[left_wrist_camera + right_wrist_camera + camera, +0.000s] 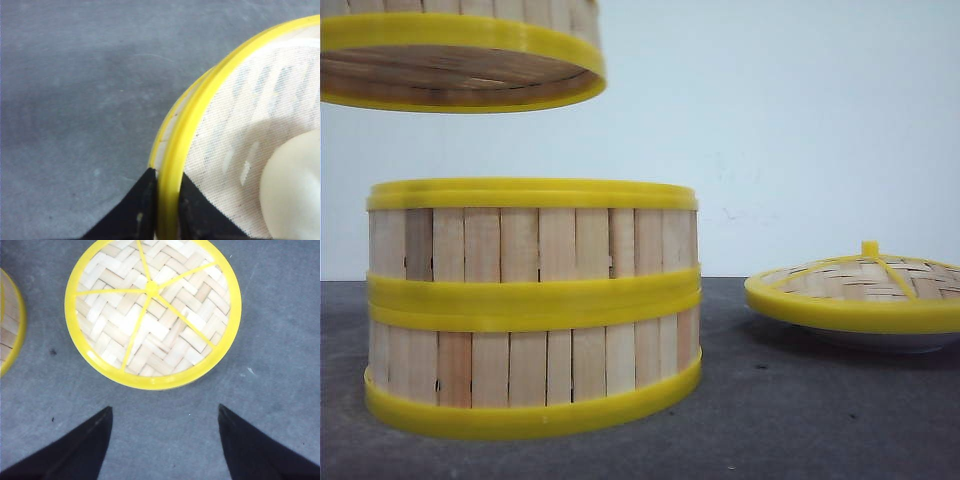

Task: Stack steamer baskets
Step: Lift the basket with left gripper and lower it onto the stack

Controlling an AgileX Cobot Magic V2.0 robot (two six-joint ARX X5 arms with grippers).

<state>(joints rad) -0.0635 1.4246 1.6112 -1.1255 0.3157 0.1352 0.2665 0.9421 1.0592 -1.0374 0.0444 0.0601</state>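
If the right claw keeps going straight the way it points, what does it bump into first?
Probably the bare grey table. The right gripper is open and points down at it, just short of the woven lid. Depth is hard to judge, so it might graze the lid's rim.

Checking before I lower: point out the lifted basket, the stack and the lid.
Lifted basket (460,75): front view, its slatted underside.
Stack (533,310): front view, the yellow bands where the two baskets meet.
Lid (151,287): right wrist view, its centre knob.
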